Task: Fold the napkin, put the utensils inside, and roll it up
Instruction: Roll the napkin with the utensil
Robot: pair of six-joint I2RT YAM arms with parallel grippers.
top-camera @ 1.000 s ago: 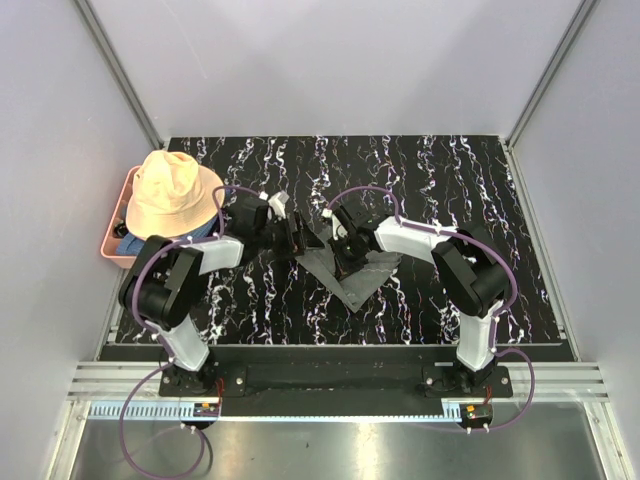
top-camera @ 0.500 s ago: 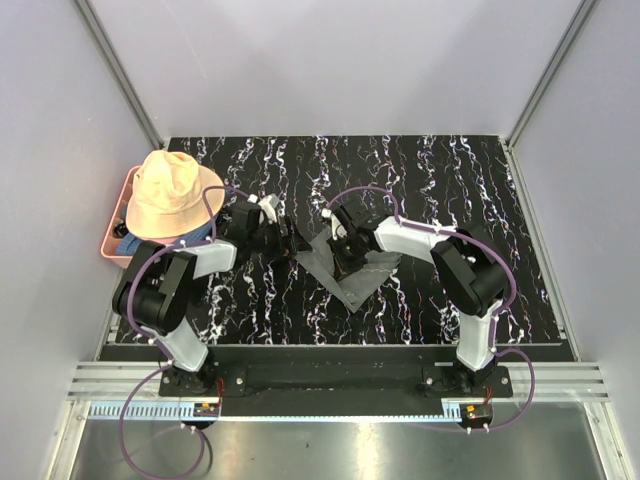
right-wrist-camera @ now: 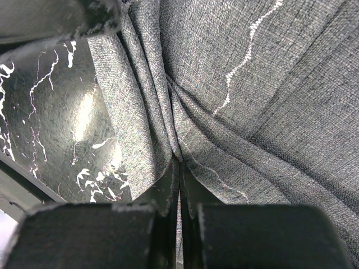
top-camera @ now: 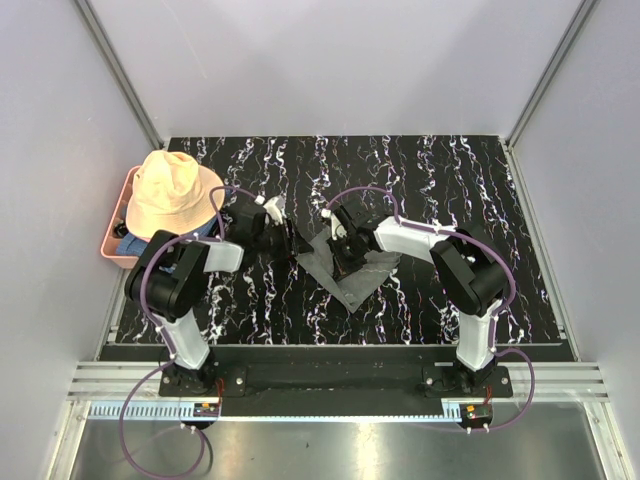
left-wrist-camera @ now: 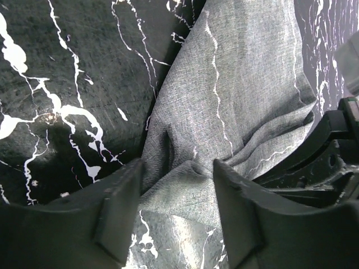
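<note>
- The napkin (top-camera: 352,283) lies rumpled in the middle of the tabletop (top-camera: 450,180).
- The right jaws are clamped tight on a pleat of it.
- The left jaws stand half open astride a ridge at its left corner. I'd close them squarely on the ridge before drawing the fold over.
</note>
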